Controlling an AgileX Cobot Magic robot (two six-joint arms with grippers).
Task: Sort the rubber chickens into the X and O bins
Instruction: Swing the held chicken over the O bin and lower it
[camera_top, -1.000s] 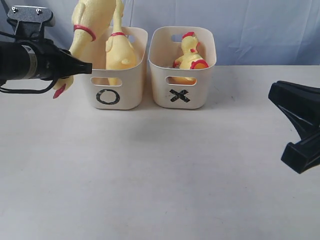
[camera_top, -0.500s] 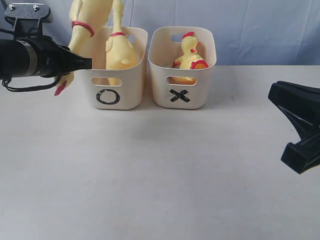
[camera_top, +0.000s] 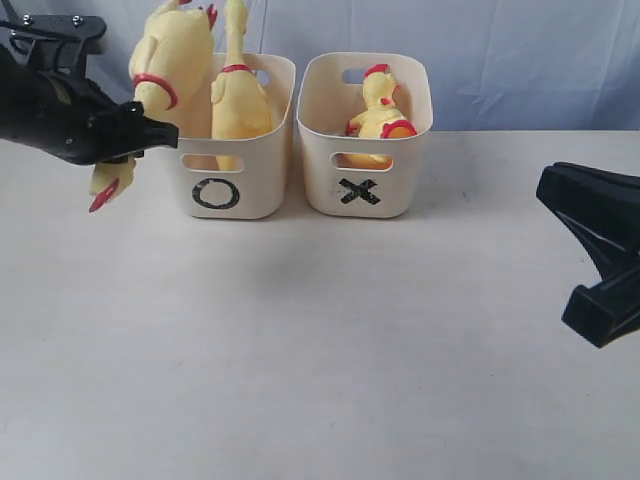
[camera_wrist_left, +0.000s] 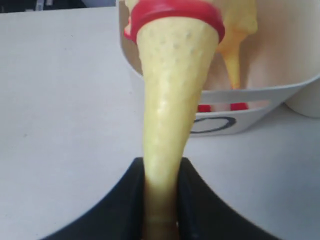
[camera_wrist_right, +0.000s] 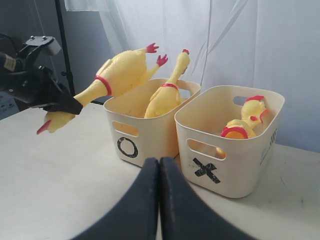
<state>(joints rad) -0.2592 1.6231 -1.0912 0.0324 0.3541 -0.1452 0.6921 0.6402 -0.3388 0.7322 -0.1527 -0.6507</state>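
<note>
**Sorting well advanced: one chicken in hand, not yet binned**

The left end effector (camera_top: 150, 131) is clamped on the neck of the held chicken (camera_top: 176, 48). The head hangs below the fingers. The body and red feet rise above them and lean over the near rim of the O bin (camera_top: 262, 190), which stands just beside this end effector. The bird is not yet inside.

A second chicken (camera_top: 240, 108) stands in the O bin, neck upward. The X bin (camera_top: 402, 190), on the far side of the O bin from the left end effector, holds a third chicken (camera_top: 381, 102). Whether another lies beneath it, I cannot tell.

The right end effector (camera_wrist_right: 160, 167) is closed on nothing and sits well apart from both bins, high over the table (camera_top: 320, 350).

Judgement: two birds at least are sorted. The held one needs carrying over its bin and releasing. I see no further chicken outside the bins.
</note>
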